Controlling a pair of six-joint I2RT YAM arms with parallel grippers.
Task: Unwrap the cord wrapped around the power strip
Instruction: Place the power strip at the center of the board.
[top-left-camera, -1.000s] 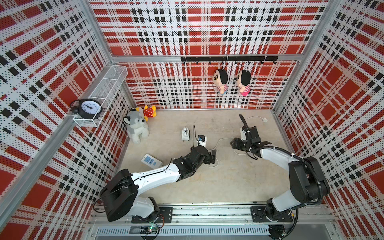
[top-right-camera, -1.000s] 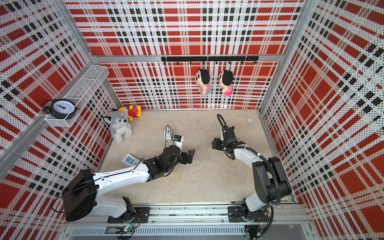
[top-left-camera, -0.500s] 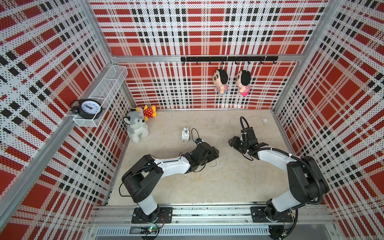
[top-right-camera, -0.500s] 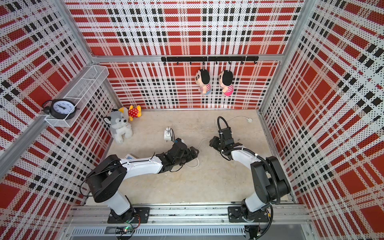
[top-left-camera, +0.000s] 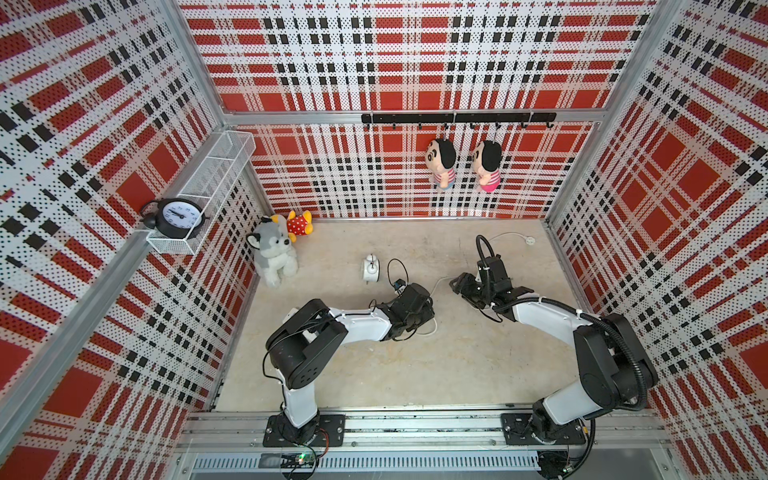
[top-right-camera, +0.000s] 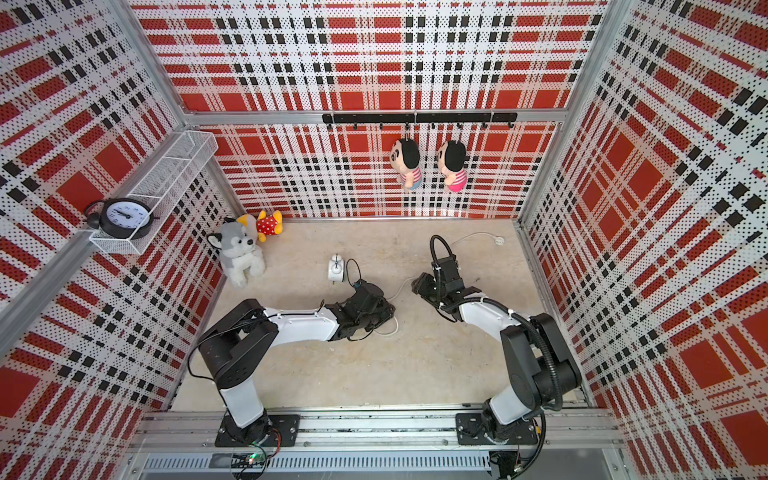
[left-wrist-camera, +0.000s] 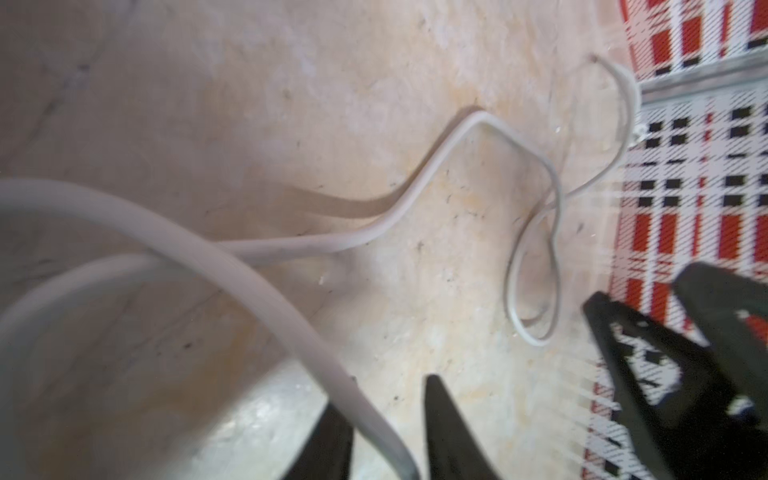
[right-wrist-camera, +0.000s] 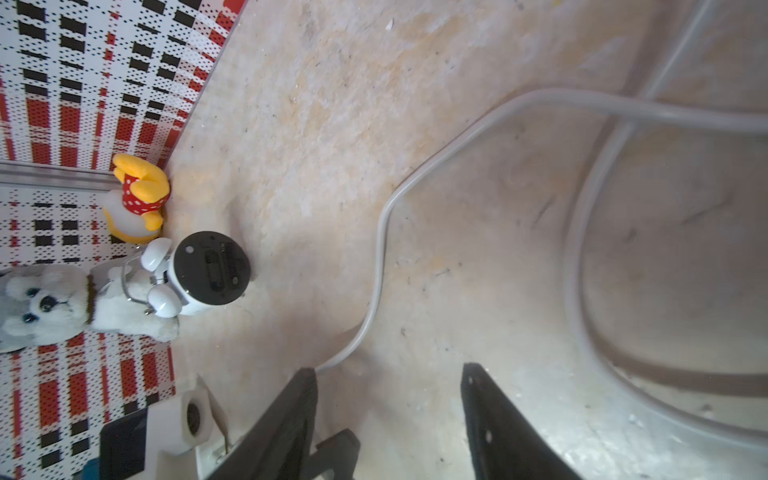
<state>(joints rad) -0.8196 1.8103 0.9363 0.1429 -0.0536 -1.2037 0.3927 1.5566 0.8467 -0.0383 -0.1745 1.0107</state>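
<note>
cord (left-wrist-camera: 316, 245) lies mostly loose near the alarm clock (top-left-camera: 370, 269), left gripper (left-wrist-camera: 386, 403) closing on it, right gripper (right-wrist-camera: 388, 368) spread and empty; power strip hidden, leftover wraps unclear.

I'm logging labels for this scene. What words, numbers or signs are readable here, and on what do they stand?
No text can be quoted.
Dial numerals on the black alarm clock: too small to read.
Marks on the black back of the white alarm clock: too blurred to read.
No other writing shows.
</note>
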